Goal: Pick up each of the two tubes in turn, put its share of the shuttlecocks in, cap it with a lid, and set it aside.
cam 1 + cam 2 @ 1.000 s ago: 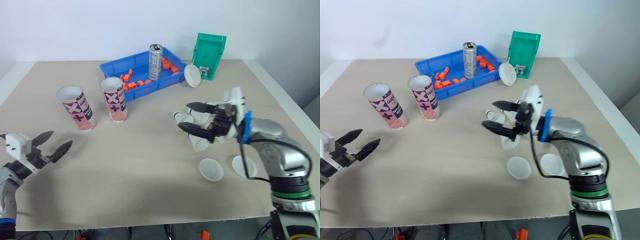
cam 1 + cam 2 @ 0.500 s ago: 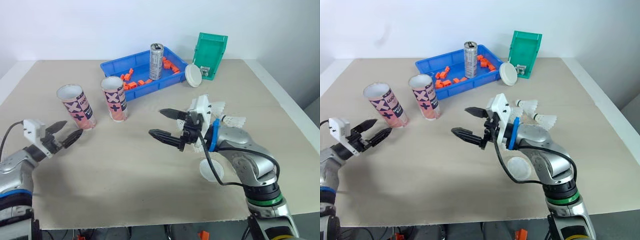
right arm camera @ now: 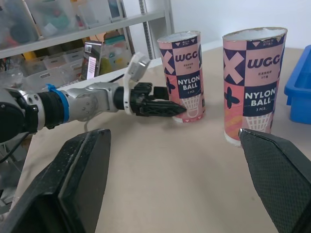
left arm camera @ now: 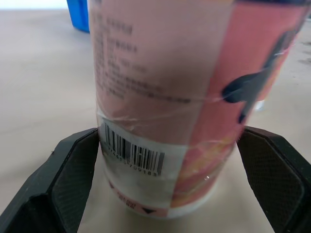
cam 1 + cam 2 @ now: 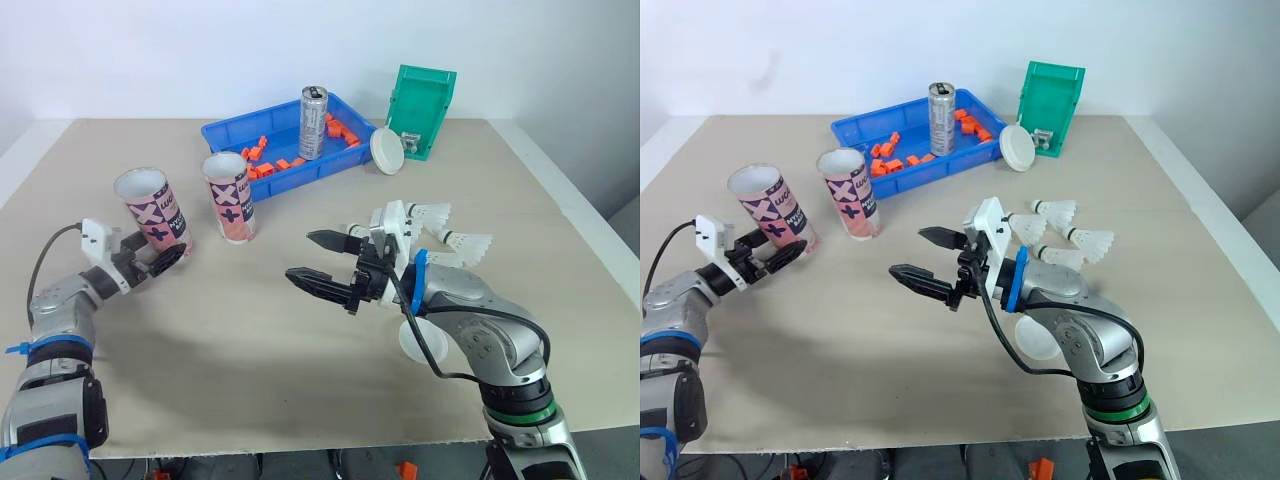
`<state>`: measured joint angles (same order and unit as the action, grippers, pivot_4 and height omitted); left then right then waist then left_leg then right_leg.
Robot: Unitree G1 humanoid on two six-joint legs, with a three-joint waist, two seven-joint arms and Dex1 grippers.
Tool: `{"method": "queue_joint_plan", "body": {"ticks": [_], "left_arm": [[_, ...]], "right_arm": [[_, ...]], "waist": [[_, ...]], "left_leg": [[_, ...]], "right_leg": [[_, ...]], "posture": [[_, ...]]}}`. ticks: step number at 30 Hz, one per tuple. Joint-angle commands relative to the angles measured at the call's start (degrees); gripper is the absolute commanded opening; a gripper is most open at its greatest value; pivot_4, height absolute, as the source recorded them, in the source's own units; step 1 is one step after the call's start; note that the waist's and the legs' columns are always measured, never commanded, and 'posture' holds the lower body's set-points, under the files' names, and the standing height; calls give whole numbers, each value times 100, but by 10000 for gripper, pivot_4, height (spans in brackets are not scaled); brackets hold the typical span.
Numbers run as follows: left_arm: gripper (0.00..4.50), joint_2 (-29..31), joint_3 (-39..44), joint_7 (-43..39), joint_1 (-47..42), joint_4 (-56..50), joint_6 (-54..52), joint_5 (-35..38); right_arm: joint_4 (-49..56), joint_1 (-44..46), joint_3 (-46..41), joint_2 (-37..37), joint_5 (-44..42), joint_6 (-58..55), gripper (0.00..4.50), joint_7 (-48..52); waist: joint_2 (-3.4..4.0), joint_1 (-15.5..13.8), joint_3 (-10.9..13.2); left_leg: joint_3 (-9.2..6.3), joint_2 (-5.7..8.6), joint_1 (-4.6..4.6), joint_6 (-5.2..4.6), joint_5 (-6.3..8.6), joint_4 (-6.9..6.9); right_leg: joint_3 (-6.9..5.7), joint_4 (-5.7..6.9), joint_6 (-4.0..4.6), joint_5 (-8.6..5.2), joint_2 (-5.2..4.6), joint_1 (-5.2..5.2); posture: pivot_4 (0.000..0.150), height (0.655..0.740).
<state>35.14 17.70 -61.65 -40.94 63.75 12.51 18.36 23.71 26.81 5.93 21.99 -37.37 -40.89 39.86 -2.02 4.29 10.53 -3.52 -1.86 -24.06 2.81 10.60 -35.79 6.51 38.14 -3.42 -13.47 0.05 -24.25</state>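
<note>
Left end effector [image 5: 160, 256] now astride left tube [image 5: 150, 210] base, fingers apart, not yet clamped; right end effector [image 5: 300, 255] spread, empty, pulled off shuttlecocks [image 5: 440, 235]. First grasp likely imminent.

The right arm [image 5: 490, 310] has a smooth silver-grey shell, with a blue ring [image 5: 418, 274] at the wrist and a green ring [image 5: 515, 412] lower down. A thin black cable [image 5: 445, 375] loops beneath it. The right gripper [image 5: 300, 254] has a white block [image 5: 390, 222] and tapered black fingers. The left arm [image 5: 60, 300] is also grey, with blue bands [image 5: 58, 346], a small white housing [image 5: 93, 232] and a black wire [image 5: 45, 262].
</note>
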Motion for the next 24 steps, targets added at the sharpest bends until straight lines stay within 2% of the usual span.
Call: {"method": "queue_joint_plan", "body": {"ticks": [1, 7, 9, 11, 13, 20, 24], "left_arm": [[45000, -50, -40, 88, -301, 224, 110, -137], [45000, -163, -38, 191, -539, 450, 119, -204], [39702, -170, -32, 194, -560, 480, 140, -215], [32198, -184, -28, 194, -571, 491, 158, -220], [27901, -189, -52, 220, -578, 487, 207, -258], [27568, -98, -32, 63, -401, 262, 404, -247], [27568, 38, -102, -372, -113, -291, 396, -202]], "right_arm": [[357, -7, -144, 59, -107, 27, 44834, -53], [517, -69, -238, 153, -162, -24, 44834, -165], [553, -83, -268, 181, -179, -31, 45000, -208], [579, -95, -293, 205, -195, -36, 45000, -236], [599, -97, -319, 225, -214, -46, 45000, -253], [648, -119, -466, 387, -322, -100, 45000, -287], [699, -309, -734, 636, -459, -215, 45000, -271]], "waist": [[0, 0, 0], [0, 0, 0], [0, 0, 0], [0, 0, 0], [0, 0, 0], [0, 0, 0], [0, 0, 0]], "left_leg": [[-2, 0, -3, 0, 0, -3], [-6, 1, -5, 0, 0, -4], [-6, 2, -5, 0, 0, -4], [-6, 2, -5, 0, 0, -4], [-6, 2, -5, 0, 0, -5], [-8, 2, -7, 0, 0, -5], [-8, 2, -7, 0, 0, -3]], "right_leg": [[-1, 0, 0, 0, 0, 0], [-2, 0, -1, 0, 0, 0], [-2, 0, -1, 0, 0, 0], [-2, 1, -1, 0, 0, 0], [-2, 1, -1, 0, 0, 0], [-3, 1, -1, 0, 0, 0], [-3, 1, -1, -1, -1, 0]], "posture": [[1500, 7400], [1500, 7400], [1500, 7400], [1500, 7400], [1500, 7400], [1500, 7400], [1500, 7400]]}}
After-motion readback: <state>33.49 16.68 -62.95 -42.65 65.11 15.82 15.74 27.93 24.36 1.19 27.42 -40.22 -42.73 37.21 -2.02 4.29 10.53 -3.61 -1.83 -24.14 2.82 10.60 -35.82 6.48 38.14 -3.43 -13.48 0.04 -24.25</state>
